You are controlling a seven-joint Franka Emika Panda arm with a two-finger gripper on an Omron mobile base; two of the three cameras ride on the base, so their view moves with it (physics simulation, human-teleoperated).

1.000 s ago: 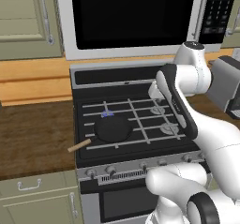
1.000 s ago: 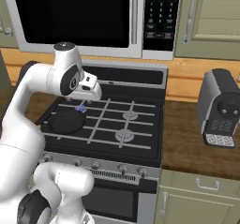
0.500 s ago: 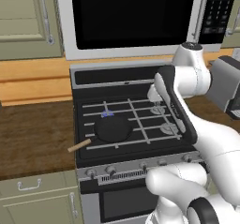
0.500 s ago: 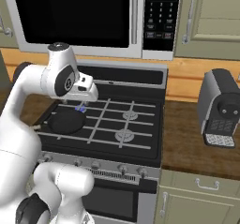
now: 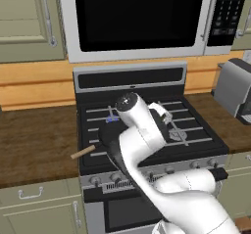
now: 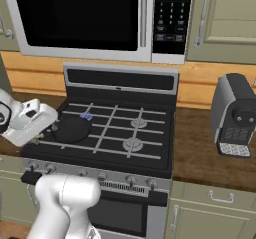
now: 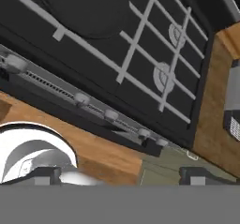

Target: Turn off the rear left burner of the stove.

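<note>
Now — arm swung low toward knob row (image 7: 110,114) of the stove (image 5: 147,145) | rear left burner (image 5: 112,118) left of centre, flame on | end effector (image 7: 119,176) gap: cannot tell

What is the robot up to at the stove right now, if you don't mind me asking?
It is working on the stove, whose rear left burner shows a small blue flame, so it is not yet off. A black frying pan sits on the front left grate. The arm is bent low over the stove's left front. The hand view looks down on the row of knobs; none is touched.
</note>
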